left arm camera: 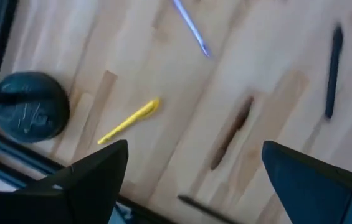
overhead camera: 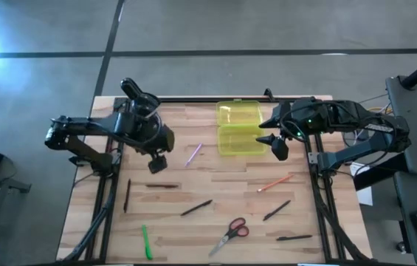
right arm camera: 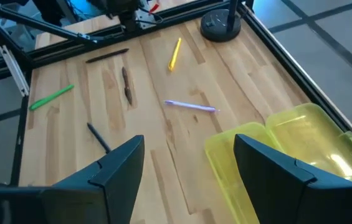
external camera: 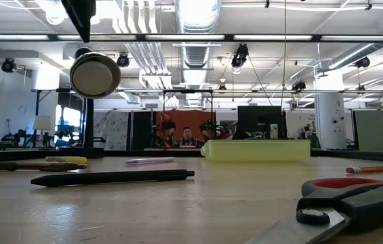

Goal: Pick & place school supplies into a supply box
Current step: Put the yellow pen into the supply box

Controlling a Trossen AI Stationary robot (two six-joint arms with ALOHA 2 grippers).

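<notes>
L gripper [left arm camera: 191,180] released, empty, above brown pen [left arm camera: 230,132] | align jaws across barrel, descend straight | R gripper [right arm camera: 188,174] released, waits by supply box [overhead camera: 240,128]

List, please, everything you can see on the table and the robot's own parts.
supply box: one, translucent yellow-green, lid open, far middle
dark pens: five, blackish, scattered over near half
purple pen: one, left of box
orange pencil: one, nearer than box
green pen: one, near-left
yellow pen: one, by stand
scissors: one, red-handled, near middle
round stand: one, black, far-left corner
left pincer: open, over left side
right pincer: open, beside box's right end
</notes>
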